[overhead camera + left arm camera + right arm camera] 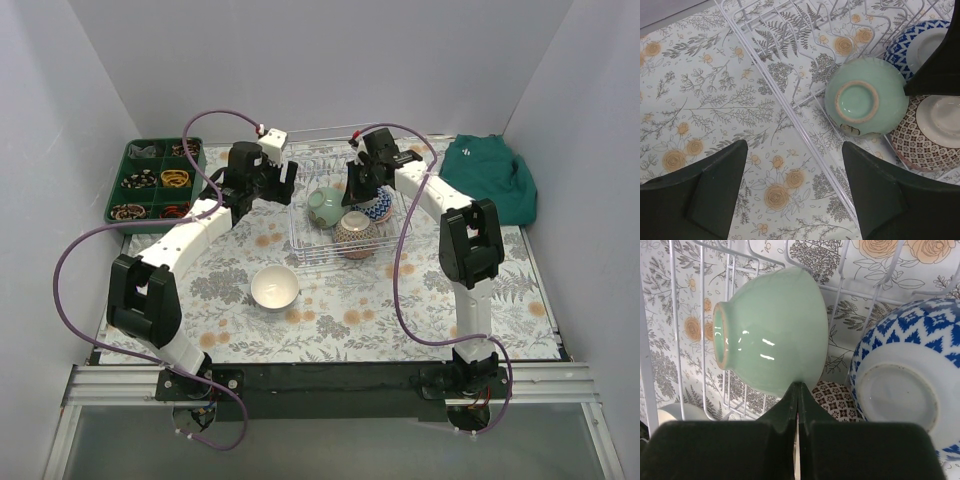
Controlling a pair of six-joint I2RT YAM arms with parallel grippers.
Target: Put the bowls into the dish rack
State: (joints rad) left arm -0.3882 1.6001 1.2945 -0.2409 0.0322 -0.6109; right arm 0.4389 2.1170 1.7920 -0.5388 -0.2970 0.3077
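On the table [330, 322], the dish rack [310, 258] sits centre. In it the mint bowl [325, 207] stands on edge beside the blue-white bowl [380, 208] and brown bowl [355, 237], likely to pack tight. The white bowl [275, 288] sits outside on the table. The right tool [797, 387] rests shut against the mint bowl, probably steadying it. The left tool [794, 146] is spread and empty at the rack edge.

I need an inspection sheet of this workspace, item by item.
Surface: floral table cover, flat.
Job's things: dish rack holds mint bowl, blue-white bowl and brown patterned bowl; white bowl upright on the cover outside it.
Clutter: green tray of small items, far left; green cloth, far right.
Hands: left hand open, empty; right hand shut, tips at the mint bowl.
Cables: purple cables loop off both arms.
Surroundings: white walls on three sides.
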